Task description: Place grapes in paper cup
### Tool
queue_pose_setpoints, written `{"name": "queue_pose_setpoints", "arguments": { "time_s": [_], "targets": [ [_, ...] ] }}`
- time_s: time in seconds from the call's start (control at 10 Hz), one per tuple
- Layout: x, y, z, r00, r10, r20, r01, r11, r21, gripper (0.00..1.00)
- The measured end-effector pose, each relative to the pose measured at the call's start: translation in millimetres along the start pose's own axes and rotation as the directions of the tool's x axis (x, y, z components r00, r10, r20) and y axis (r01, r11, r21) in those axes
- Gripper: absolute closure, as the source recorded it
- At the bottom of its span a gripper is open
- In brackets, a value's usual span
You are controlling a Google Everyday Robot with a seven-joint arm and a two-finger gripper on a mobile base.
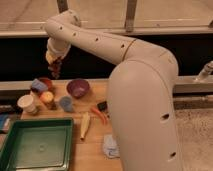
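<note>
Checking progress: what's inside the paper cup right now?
Nothing shows in the mouth of the paper cup; its wall hides the bottom. The grapes hang from the gripper, above the back-left corner of the table.

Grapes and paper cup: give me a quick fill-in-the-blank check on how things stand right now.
1. The tool holds the grapes up in the ____, clear of the table.
2. The paper cup stands ____ on the table, with no grapes in it yet.
3. The tray at the near edge of the table is ____ in colour.
Missing words: air; upright; green.
</note>
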Motion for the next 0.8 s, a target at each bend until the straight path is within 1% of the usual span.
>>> {"name": "queue_pose_setpoints", "arguments": {
  "time_s": [0.1,0.3,0.4,0.6,0.7,0.8],
  "targets": [
    [-5,10,3,1.000,-0.028,0.004,0.028,0.999,-0.045,1.00],
    [-9,32,6,0.997,-0.076,0.010,0.076,0.990,-0.120,1.00],
    [-11,55,11,0.993,-0.119,0.011,0.119,0.976,-0.184,1.00],
    [-11,80,17,0.985,-0.173,0.008,0.170,0.957,-0.234,1.00],
    [-13,92,20,0.978,-0.211,0.005,0.205,0.947,-0.245,1.00],
    [-13,102,25,0.964,-0.265,-0.006,0.255,0.936,-0.244,1.00]
  ]
}}
